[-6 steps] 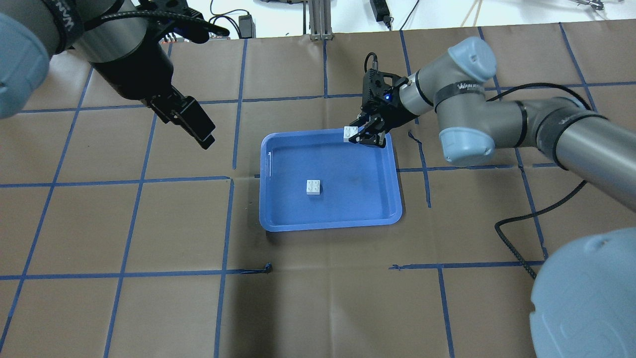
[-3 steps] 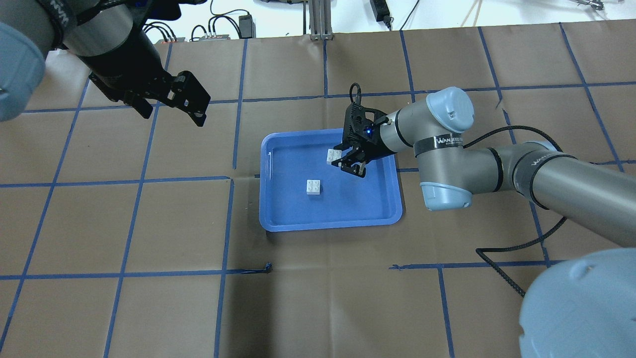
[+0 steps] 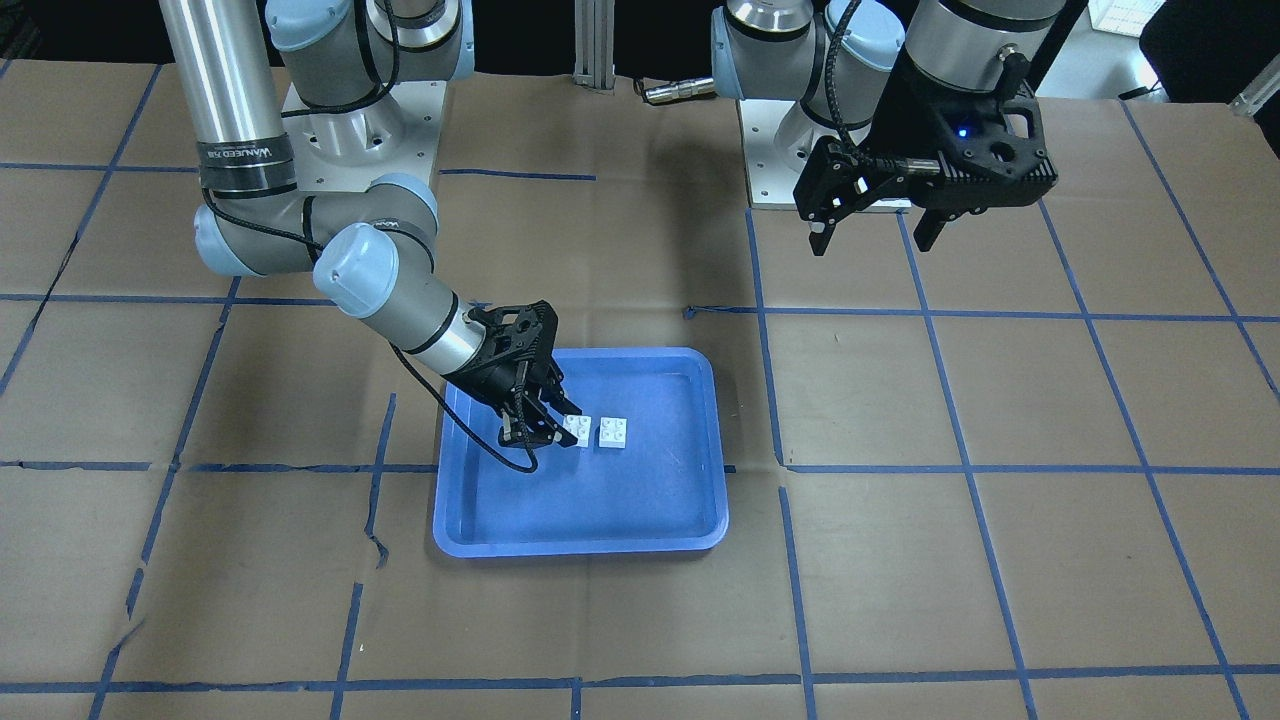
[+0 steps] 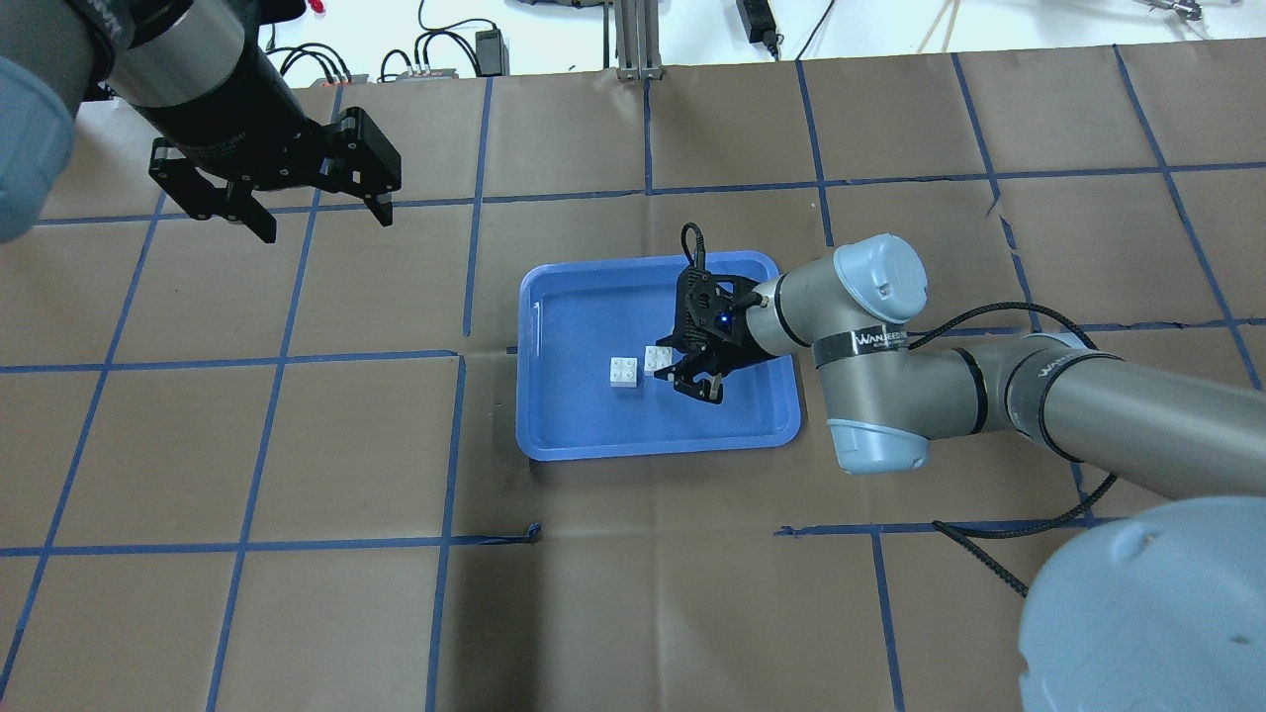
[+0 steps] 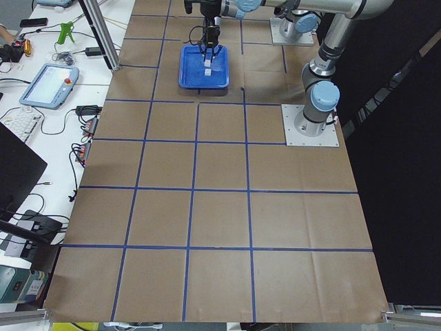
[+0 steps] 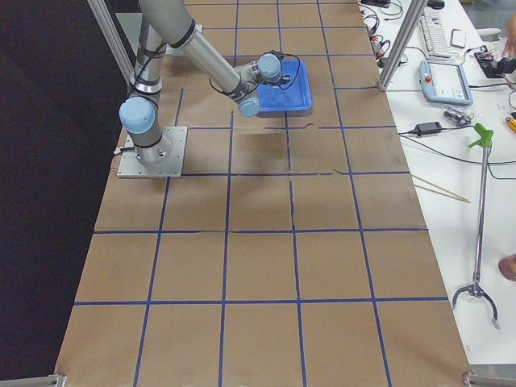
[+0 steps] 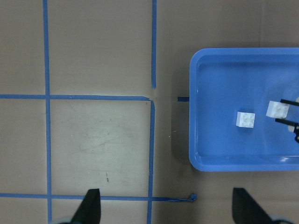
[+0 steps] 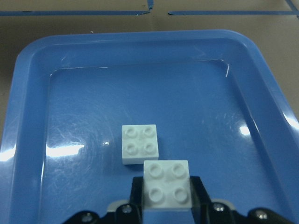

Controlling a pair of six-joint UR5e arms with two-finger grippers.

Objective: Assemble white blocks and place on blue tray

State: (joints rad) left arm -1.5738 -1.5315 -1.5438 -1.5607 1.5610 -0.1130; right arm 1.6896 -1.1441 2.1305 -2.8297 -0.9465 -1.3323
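The blue tray (image 4: pixel 593 420) lies mid-table. One white block (image 4: pixel 623 371) sits studs up on its floor. My right gripper (image 4: pixel 667 364) is shut on the second white block (image 4: pixel 658 358), held studs up, low over the tray, just beside the first and apart from it. The right wrist view shows the held block (image 8: pixel 167 184) in front of the lying one (image 8: pixel 139 143). In the front view they are side by side: held (image 3: pixel 575 430), lying (image 3: pixel 613 432). My left gripper (image 4: pixel 324 220) is open, empty, and high over the table's far left.
Brown paper with blue tape grid lines covers the table (image 4: pixel 297 445). The left wrist view looks down on the tray (image 7: pixel 219 154) and bare paper. Cables and a power brick lie past the far edge (image 4: pixel 490 49). Both arm bases stand at the robot side (image 3: pixel 360 110).
My right gripper has carried its white block from the tray's far right corner in and down beside the lying block. My left gripper has drawn back to the left and turned.
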